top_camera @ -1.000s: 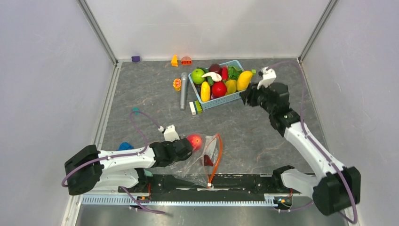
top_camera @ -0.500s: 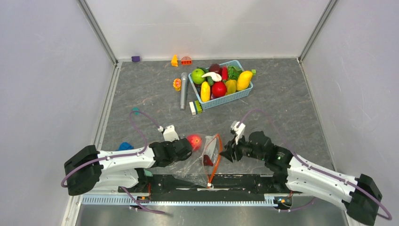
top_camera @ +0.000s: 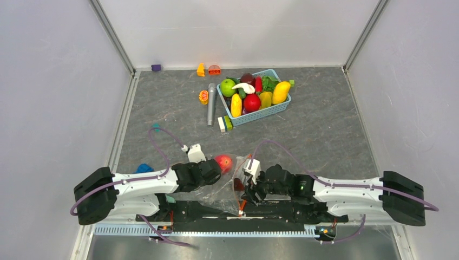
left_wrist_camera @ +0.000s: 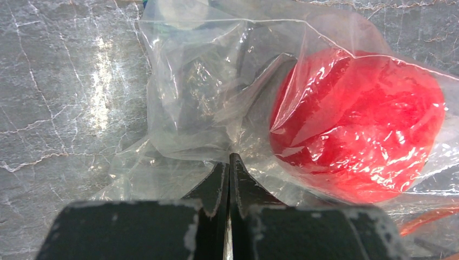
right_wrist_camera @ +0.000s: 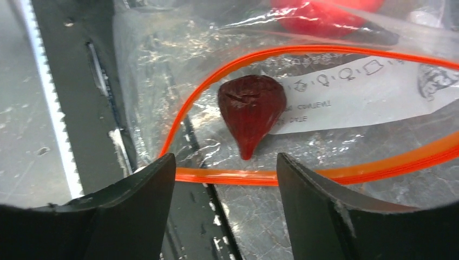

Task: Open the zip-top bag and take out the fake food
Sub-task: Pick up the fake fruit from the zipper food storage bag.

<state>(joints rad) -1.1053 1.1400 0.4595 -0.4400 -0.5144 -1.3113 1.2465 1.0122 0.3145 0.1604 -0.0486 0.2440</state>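
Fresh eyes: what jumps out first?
The clear crinkly zip-top bag with the orange zip strip at the near edge, between both arms: the left arm's jaws clamp its plastic beside a red round fruit inside. The right arm's jaws stand open before a dark maroon pointed piece in the bag's open mouth. Farther back, a light-blue plastic basket brims with toy produce.

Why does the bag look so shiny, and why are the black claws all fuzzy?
Left wrist view: light glares off the crinkly zip-top bag and the table, streaking the red fruit inside. Right wrist view: the right end effector is too close to the lens, so it blurs; the maroon piece looks sharp. Top view: even light, soft shadows.
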